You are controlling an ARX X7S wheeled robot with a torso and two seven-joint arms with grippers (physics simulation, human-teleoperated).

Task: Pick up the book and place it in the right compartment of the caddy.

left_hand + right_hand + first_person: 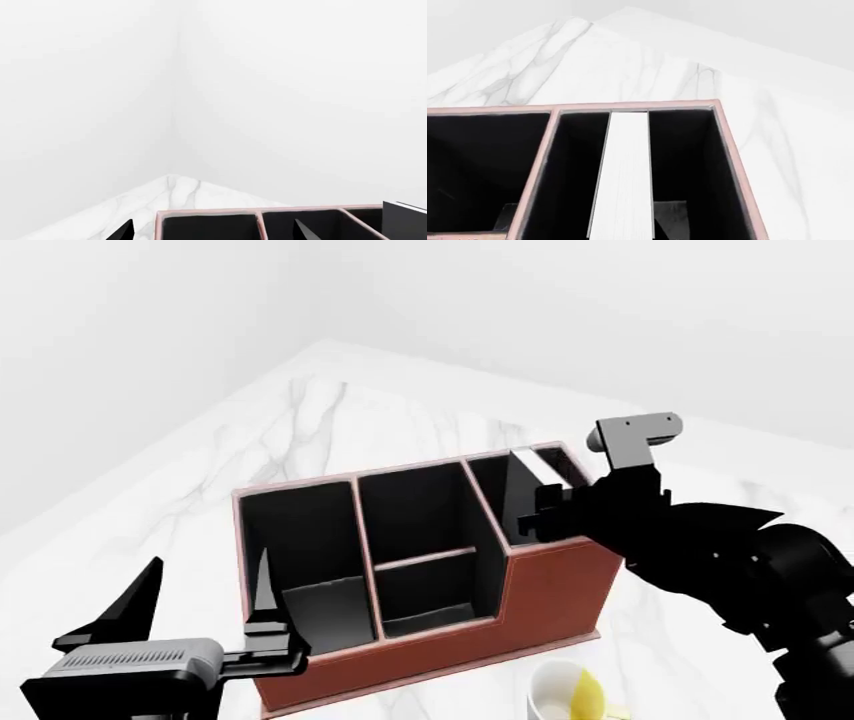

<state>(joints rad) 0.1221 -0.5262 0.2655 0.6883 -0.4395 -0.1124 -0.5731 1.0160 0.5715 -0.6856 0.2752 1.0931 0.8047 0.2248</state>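
Observation:
The red-brown caddy (561, 590) stands on the white marble table, with four black-lined cells. The book (545, 468) stands upright in the right compartment (497, 495), its white-edged top poking above the rim. My right gripper (545, 512) is at that cell's front corner and looks shut on the book. In the right wrist view the book's white page edge (627, 175) runs down the middle of the right compartment (687, 165), inside the pale caddy rim (627, 106). The fingers are lost against the black lining. My left gripper (210, 575) hangs open and empty before the caddy's left end, above the rim (267, 210).
A white-and-yellow mug (567, 695) stands just in front of the caddy's right end, below my right arm. The marble table (334, 410) runs back to a corner, with plain white walls (100, 100) behind it.

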